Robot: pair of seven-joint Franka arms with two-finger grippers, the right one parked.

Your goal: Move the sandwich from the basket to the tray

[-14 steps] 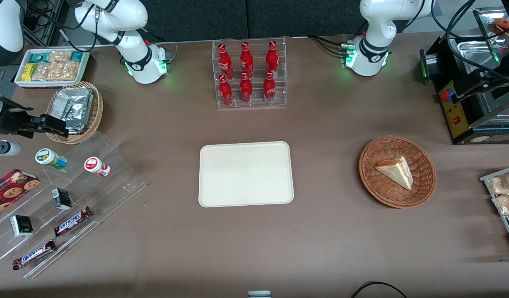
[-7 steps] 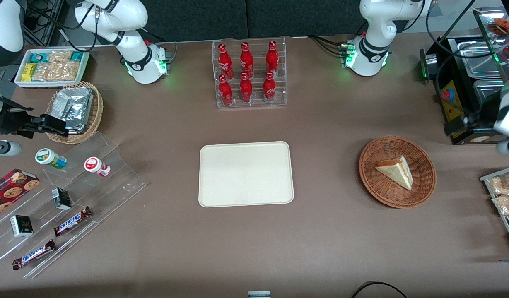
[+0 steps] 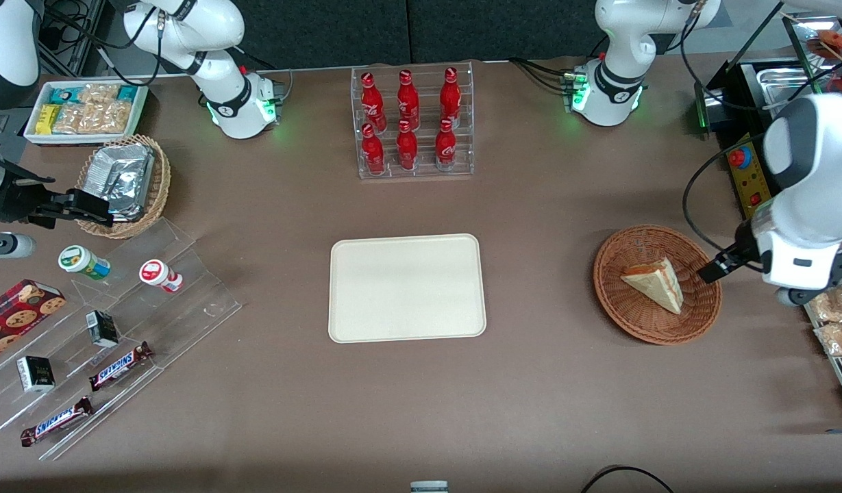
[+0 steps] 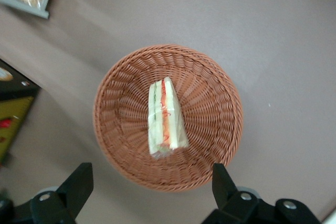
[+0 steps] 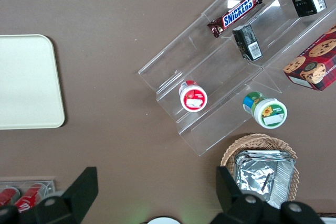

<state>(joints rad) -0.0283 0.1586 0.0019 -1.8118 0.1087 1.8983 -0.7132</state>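
Observation:
The sandwich (image 3: 657,282), a white wedge with red and green filling on its edge (image 4: 166,119), lies in the middle of the reddish-brown wicker basket (image 3: 626,322) (image 4: 121,129). My left gripper (image 3: 714,268) hangs above the basket's rim on the side toward the working arm's end of the table. In the left wrist view the gripper (image 4: 151,174) is open, its black fingers (image 4: 79,182) spread wide with nothing between them, well above the basket. The cream tray (image 3: 407,287) (image 5: 26,82) lies bare at the table's middle.
A clear rack of red bottles (image 3: 412,123) stands farther from the front camera than the tray. A black machine (image 3: 749,178) and a rack of snack packets (image 3: 832,322) flank the basket. A tan basket with foil packets (image 3: 122,181) and an acrylic shelf (image 3: 119,329) sit toward the parked arm's end.
My left arm has swung in from the table's working-arm end, and its gripper now hangs over the basket's rim. The sandwich, basket and tray have not moved.

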